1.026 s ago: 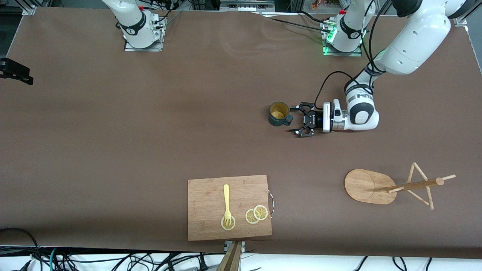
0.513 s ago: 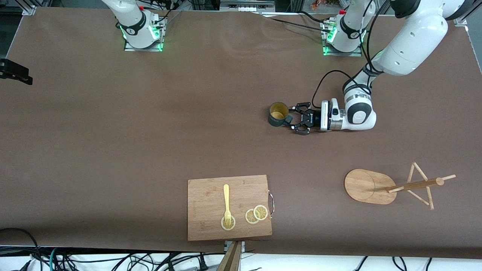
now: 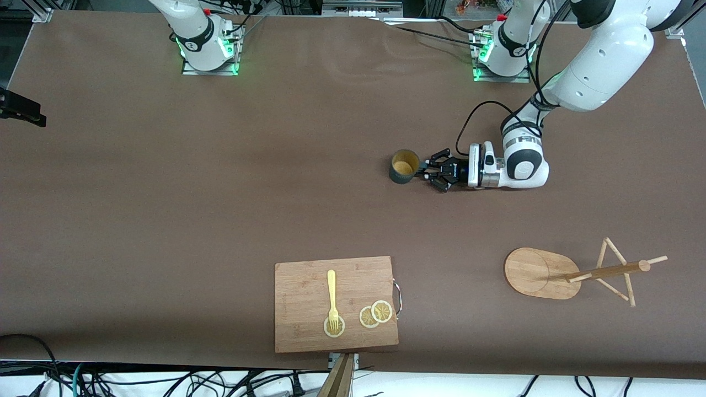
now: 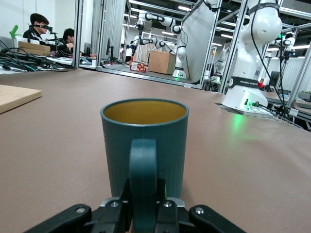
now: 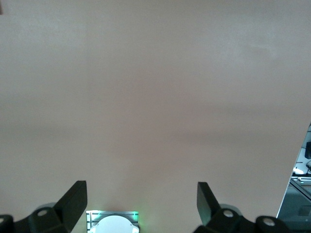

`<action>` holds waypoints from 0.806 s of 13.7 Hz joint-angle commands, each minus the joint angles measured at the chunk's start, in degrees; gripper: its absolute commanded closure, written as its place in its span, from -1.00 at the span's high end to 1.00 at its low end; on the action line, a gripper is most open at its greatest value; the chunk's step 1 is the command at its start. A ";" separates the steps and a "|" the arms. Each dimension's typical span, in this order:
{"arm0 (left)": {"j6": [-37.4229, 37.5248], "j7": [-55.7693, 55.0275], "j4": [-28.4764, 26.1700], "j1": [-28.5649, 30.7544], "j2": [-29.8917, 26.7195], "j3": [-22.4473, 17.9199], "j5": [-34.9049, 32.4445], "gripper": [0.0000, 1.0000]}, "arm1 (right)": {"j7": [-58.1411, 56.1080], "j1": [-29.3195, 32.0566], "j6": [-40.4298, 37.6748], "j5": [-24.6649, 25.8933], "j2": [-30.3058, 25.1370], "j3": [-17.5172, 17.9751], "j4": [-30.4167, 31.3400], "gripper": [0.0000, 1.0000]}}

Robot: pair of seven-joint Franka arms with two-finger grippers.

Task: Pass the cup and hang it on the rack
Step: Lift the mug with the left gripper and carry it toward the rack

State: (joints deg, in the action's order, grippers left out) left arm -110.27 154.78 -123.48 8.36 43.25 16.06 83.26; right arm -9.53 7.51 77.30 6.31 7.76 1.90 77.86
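Observation:
The cup [image 3: 403, 167], dark teal with a mustard-yellow inside, stands upright on the brown table near the middle. My left gripper [image 3: 427, 172] lies level with the table and is shut on the cup's handle [image 4: 143, 167], which points toward the left arm's end. The left wrist view shows the cup [image 4: 146, 141] close up with the fingers [image 4: 115, 206] pressed on both sides of the handle. The rack [image 3: 573, 273], a bamboo mug tree, stands upright nearer the front camera, toward the left arm's end. My right gripper [image 5: 141, 204] is open, up over bare table, and partly out of the front view.
A wooden cutting board [image 3: 309, 325] with a yellow fork [image 3: 332, 295] and several lemon slices [image 3: 375, 314] lies near the front edge. The arms' bases [image 3: 209, 49] stand along the edge farthest from the front camera.
My left gripper moved up to the cup and shut on its handle. The cup slid a little toward the right arm's end.

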 commanded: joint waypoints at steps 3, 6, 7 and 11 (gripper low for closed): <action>1.02 3.08 -1.15 2.00 -2.80 -0.50 -0.29 -1.00 | -0.58 0.49 -0.22 -0.95 0.15 0.12 -0.96 1.00; 1.20 -2.34 -3.70 7.62 -9.47 -0.50 -1.33 -1.00 | -0.49 0.13 -0.22 -0.95 0.07 0.39 -0.96 1.00; 1.63 -7.59 -3.61 9.81 -11.84 -0.50 -5.96 -1.00 | -0.49 0.13 -0.22 -0.95 0.15 0.39 -0.96 1.00; 6.55 -32.38 -3.00 20.53 -21.17 -0.50 -19.25 -1.00 | -0.40 0.31 -0.22 -0.95 0.15 0.30 -0.96 1.00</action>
State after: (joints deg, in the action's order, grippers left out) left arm -106.13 131.10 -124.24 24.97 27.76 15.04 67.69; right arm -9.53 7.39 77.31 6.25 7.78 2.08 77.73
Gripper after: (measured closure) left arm 0.789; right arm 0.000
